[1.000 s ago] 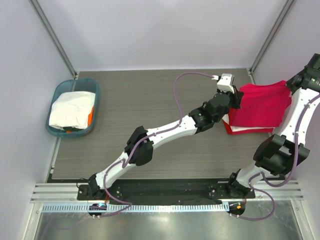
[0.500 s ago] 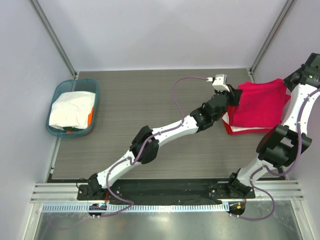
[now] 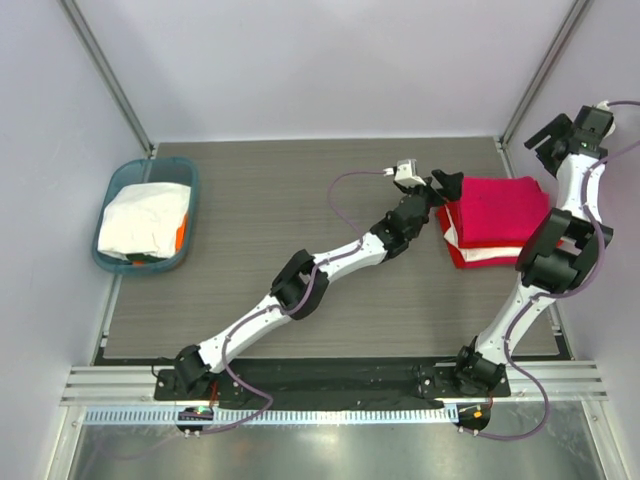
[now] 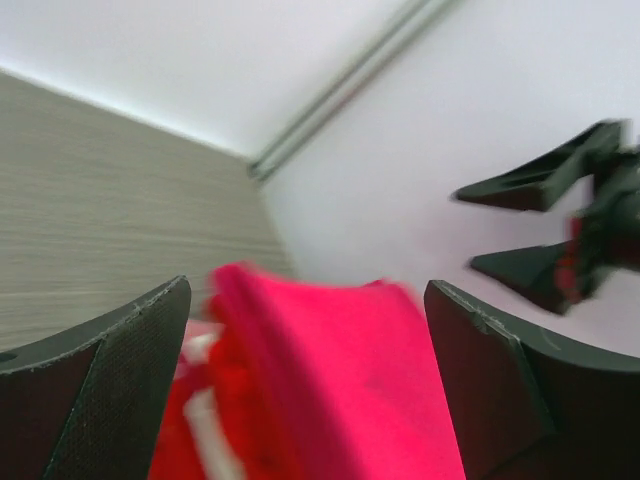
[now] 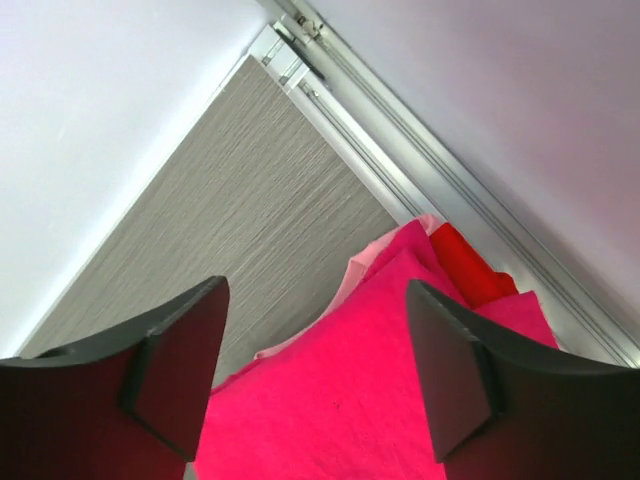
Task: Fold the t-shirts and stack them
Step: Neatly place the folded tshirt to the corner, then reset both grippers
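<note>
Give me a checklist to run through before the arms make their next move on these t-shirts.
1. Left claw open: ok, jaws wide apart.
2. Left claw free of cloth: cannot tell. The magenta shirt shows between its fingers in the wrist view, and contact is unclear.
3. Right claw open and holding nothing: ok, it hangs above the magenta shirt.
4. Magenta shirt folded on top of the red shirts: ok.
5. Stack edges lined up: cannot tell. Red layers show at the near edge.
6. Next shirt available: ok, a white shirt lies in the teal basket.
</note>
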`<state>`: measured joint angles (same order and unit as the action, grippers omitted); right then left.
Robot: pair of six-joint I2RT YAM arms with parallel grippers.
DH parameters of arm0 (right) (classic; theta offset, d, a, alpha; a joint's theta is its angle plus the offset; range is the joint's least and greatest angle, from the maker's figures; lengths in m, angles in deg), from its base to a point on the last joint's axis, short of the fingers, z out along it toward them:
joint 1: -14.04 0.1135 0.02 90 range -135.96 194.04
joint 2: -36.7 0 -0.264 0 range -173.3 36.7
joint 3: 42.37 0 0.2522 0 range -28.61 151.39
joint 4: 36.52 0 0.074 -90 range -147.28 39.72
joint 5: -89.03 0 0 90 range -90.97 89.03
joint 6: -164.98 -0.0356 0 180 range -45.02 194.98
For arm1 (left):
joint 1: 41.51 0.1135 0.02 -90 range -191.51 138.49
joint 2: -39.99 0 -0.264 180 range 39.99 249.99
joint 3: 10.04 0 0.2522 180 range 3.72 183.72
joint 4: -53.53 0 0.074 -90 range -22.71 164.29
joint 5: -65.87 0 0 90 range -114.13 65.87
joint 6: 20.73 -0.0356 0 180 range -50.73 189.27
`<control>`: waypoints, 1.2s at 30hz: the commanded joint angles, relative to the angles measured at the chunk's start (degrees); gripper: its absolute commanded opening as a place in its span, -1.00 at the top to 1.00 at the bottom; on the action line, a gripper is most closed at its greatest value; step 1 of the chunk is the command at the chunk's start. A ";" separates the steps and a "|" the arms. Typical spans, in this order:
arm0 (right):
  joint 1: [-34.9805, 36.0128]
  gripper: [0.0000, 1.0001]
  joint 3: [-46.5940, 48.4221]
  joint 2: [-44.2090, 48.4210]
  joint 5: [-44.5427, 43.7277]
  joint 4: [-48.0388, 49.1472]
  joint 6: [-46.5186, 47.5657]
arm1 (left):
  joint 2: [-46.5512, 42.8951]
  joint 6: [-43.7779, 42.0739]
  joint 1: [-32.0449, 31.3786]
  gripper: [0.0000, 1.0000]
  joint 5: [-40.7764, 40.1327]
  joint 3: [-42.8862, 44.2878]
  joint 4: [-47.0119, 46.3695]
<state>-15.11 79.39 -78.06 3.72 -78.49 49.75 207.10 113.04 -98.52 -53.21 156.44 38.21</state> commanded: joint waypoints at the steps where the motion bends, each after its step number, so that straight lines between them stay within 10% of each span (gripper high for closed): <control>1: -1.62 -0.57 3.70 -3.18 -2.23 3.78 -0.96 | -6.21 -2.81 3.22 -0.99 0.60 -5.03 -5.81; 5: 0.22 -0.57 2.92 0.83 -6.60 3.51 0.10 | -18.62 -8.07 4.54 -0.99 -0.18 -23.58 -9.60; 18: 18.05 -0.54 -14.03 23.33 -6.82 4.89 4.48 | -58.70 -8.52 11.31 -0.99 4.47 -56.83 18.91; 30: 35.37 -0.44 -56.91 47.51 10.77 31.49 0.80 | -93.87 -11.07 14.30 -1.00 3.16 -98.44 30.66; 36: 39.08 -0.39 -73.19 57.17 5.51 34.79 0.45 | -111.62 -13.53 14.47 -1.00 1.93 -114.56 29.87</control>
<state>23.47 8.77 -26.35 10.14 -52.24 51.17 102.95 101.50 -84.38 -49.21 44.65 69.68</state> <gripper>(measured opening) 0.702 0.996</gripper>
